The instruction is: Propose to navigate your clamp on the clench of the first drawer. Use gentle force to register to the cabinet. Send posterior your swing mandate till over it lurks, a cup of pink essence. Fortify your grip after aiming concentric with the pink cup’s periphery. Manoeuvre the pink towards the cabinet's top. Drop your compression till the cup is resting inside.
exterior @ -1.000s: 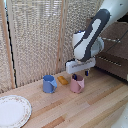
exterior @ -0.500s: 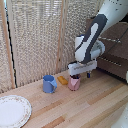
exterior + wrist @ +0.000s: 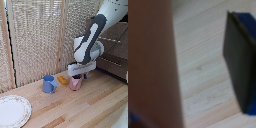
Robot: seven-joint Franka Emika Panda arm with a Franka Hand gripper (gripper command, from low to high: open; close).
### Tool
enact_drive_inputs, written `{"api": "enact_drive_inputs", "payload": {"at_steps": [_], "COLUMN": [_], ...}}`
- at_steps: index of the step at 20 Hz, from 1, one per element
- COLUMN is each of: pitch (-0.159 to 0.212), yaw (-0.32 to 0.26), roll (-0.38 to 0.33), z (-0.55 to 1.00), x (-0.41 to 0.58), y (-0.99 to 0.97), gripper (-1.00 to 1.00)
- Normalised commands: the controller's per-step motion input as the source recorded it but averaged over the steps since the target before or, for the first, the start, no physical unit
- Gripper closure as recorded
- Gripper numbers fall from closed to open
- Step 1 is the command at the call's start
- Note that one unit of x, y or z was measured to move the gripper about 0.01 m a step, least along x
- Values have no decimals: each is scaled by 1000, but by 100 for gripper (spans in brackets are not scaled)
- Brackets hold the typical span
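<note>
My fingers down at pink cup; still apart, not clamped. Cup likely light, rigid, smooth; grip rim wall. Blue mug at 9 o'clock.

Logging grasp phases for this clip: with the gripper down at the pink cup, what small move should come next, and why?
Probably close the fingers on the pink cup. In the exterior view the gripper sits right at the cup's top, the cup standing on the table. The wrist view shows a pink wall close by and a blue-tipped finger apart from it, with table between, so the jaws look open.
</note>
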Motion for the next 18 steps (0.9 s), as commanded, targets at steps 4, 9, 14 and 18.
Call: {"api": "enact_drive_inputs", "payload": {"at_steps": [4, 9, 14, 18], "pitch": [-72, -70, -63, -49], "yaw": [-32, -218, -290, -289], "roll": [-6, -41, -2, 12], "z": [-8, 55, 221, 254], "x": [-4, -15, 0, 0], "y": [26, 295, 410, 381], "gripper": [100, 100, 100, 100]}}
